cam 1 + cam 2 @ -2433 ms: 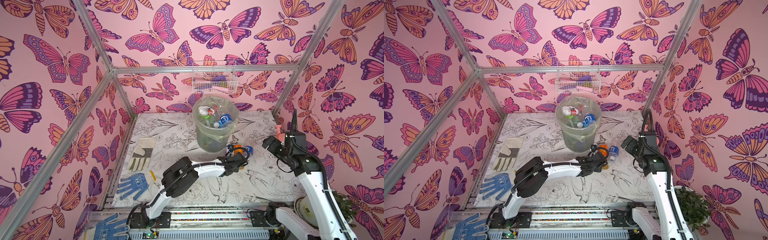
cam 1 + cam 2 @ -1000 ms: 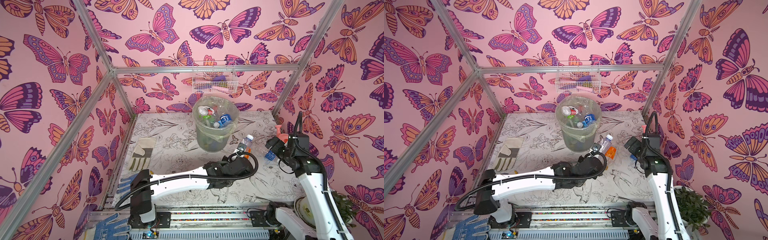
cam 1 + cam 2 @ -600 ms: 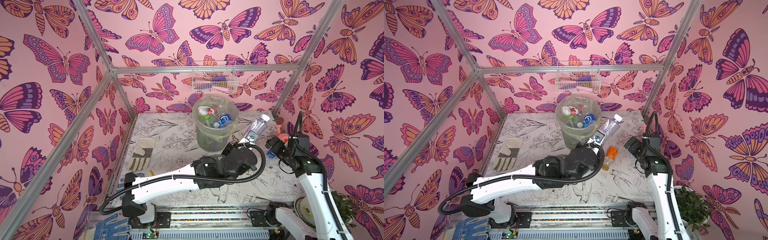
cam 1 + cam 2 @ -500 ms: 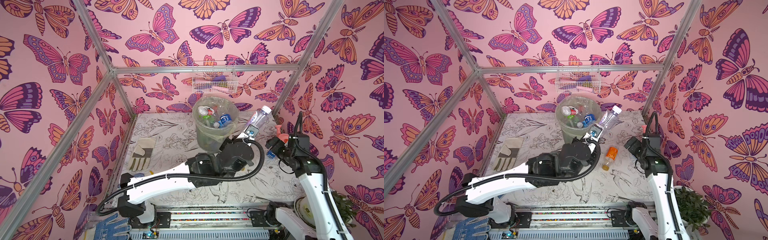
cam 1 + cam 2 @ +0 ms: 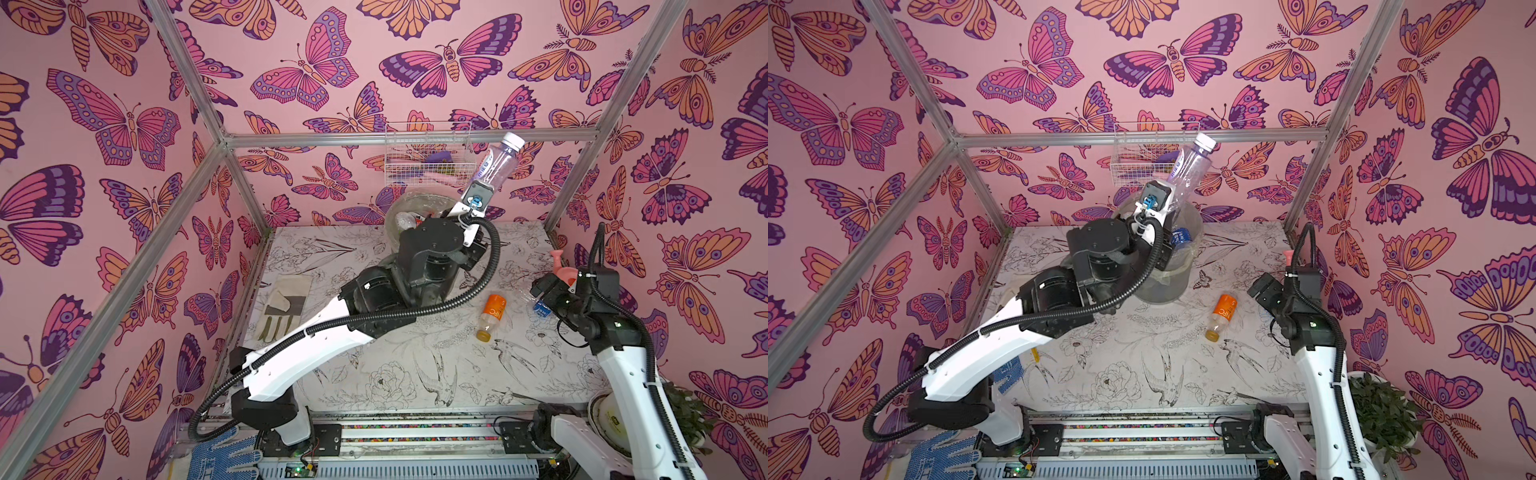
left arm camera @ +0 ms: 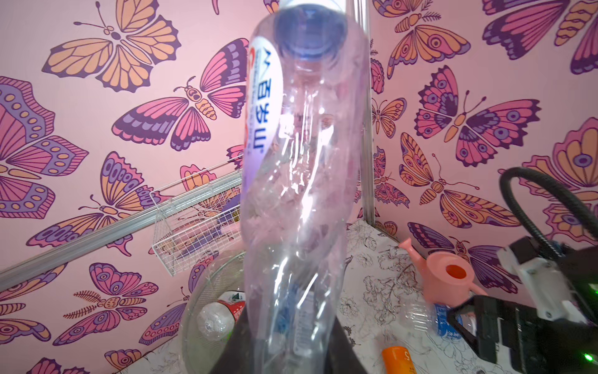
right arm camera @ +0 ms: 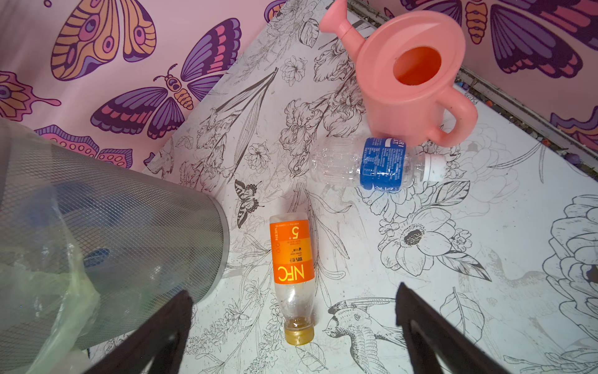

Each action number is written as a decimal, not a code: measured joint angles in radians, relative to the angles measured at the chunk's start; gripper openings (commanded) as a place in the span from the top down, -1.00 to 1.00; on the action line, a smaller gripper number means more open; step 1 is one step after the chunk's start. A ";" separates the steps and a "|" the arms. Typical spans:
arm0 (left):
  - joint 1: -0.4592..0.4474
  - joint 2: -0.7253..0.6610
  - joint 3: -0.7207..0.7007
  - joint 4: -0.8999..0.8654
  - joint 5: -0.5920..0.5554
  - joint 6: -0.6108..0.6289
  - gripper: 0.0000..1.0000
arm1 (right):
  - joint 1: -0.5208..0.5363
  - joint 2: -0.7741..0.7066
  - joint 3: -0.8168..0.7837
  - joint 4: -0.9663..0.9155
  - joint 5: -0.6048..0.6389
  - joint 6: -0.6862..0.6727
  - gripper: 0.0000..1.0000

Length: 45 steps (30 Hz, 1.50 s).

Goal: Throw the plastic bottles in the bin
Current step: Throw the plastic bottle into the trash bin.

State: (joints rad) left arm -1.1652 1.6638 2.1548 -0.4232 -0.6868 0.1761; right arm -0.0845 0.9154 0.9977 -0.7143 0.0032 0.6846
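In both top views my left gripper point(image 5: 478, 198) is pinched shut on the base of a clear bottle point(image 5: 496, 162), raised cap-up and tilted, above the bin point(image 5: 1196, 239) and in front of the wire basket point(image 5: 424, 158); whether the bottle stands squarely over the mouth I cannot settle. My right gripper point(image 5: 1262, 291) hangs spread and empty near two bottles lying on the table: an orange-label bottle point(image 5: 491, 311) and, partly hidden by the gripper, a blue-label bottle point(image 5: 538, 306). The left wrist view shows the held bottle point(image 6: 297, 194) crumpled and twisted, with the bin's lined rim point(image 6: 194, 307) below it and other bottles inside. The right wrist view shows my right fingers wide apart over the orange-label bottle, and the blue-label bottle touching the pink watering can point(image 7: 411, 74). Risks, in my judgement: a release off-centre could send the bottle onto the rim or past it; the crushed base could slip early; and a grab at the blue-label bottle could knock the can.
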 measured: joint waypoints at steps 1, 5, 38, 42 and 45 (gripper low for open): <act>0.035 0.010 0.013 -0.023 0.028 -0.023 0.95 | 0.000 0.000 0.000 0.000 -0.002 0.000 -0.98; 0.169 0.059 0.024 -0.124 0.143 -0.127 0.56 | 0.000 0.000 0.000 0.000 -0.006 0.000 -0.98; 0.076 -0.596 -0.668 -0.105 0.021 -0.256 -0.93 | 0.000 0.089 -0.062 0.000 -0.051 -0.031 -0.98; 0.076 -0.736 -0.822 -0.067 -0.037 -0.336 -0.91 | 0.000 0.170 -0.067 0.000 -0.076 -0.034 -0.98; 0.081 -0.804 -0.917 -0.070 -0.065 -0.405 -0.89 | 0.011 0.218 -0.074 0.000 -0.080 -0.034 -0.98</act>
State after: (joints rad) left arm -1.0840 0.8597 1.2381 -0.4931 -0.7521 -0.2287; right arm -0.0738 1.1336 0.9241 -0.7143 -0.0765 0.6502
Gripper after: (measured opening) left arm 0.948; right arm 0.989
